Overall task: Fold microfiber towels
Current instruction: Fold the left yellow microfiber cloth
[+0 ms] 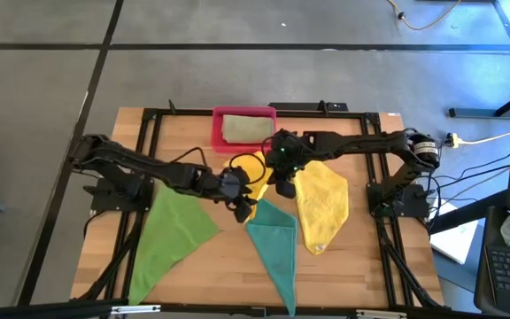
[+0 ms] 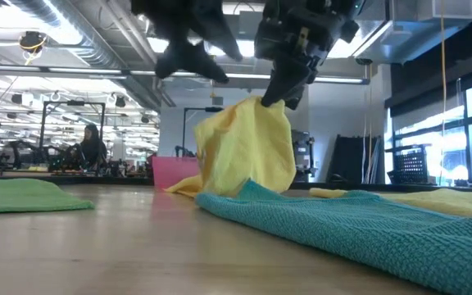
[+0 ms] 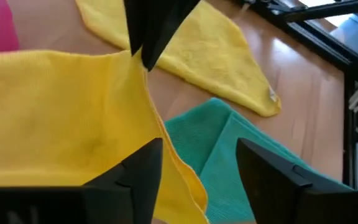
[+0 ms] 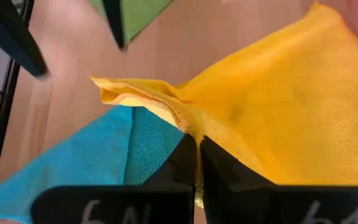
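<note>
Right jaws pinch yellow towel (image 4: 272, 112); left apparently empty.

Robotics lab: exposed ceiling ducts (image 2: 97, 37), workstations (image 2: 64, 156).

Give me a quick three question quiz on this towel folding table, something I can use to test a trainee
1. True or false: the right gripper is pinching a yellow towel.
2. Which towel lies in the pink tray? A teal, B olive, C yellow.
3. Fill in: the left gripper stands ____, holding nothing.

Key: 1 true. 2 B, the olive towel. 3 open.
</note>
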Tool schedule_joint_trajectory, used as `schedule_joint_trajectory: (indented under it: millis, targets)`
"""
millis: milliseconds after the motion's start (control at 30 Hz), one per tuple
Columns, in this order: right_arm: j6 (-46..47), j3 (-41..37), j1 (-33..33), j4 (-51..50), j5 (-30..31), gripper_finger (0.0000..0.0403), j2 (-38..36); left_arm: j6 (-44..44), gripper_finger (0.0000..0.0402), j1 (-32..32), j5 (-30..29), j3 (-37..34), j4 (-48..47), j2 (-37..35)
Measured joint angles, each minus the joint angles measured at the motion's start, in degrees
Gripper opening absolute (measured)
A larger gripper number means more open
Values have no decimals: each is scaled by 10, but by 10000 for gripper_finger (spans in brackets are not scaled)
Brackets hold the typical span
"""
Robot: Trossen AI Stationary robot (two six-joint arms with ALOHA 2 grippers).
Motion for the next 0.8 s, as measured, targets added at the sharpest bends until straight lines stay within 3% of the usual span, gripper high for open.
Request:
schedule_joint_trajectory:
  millis: [300, 800]
  targets:
    - [25, 0, -8, -3, -19, 11, 0, -2, 242, 30, 15, 0, -12, 30]
    - [26, 17, -24, 17, -21, 10, -1, -17, 241, 46, 53, 1, 9, 61]
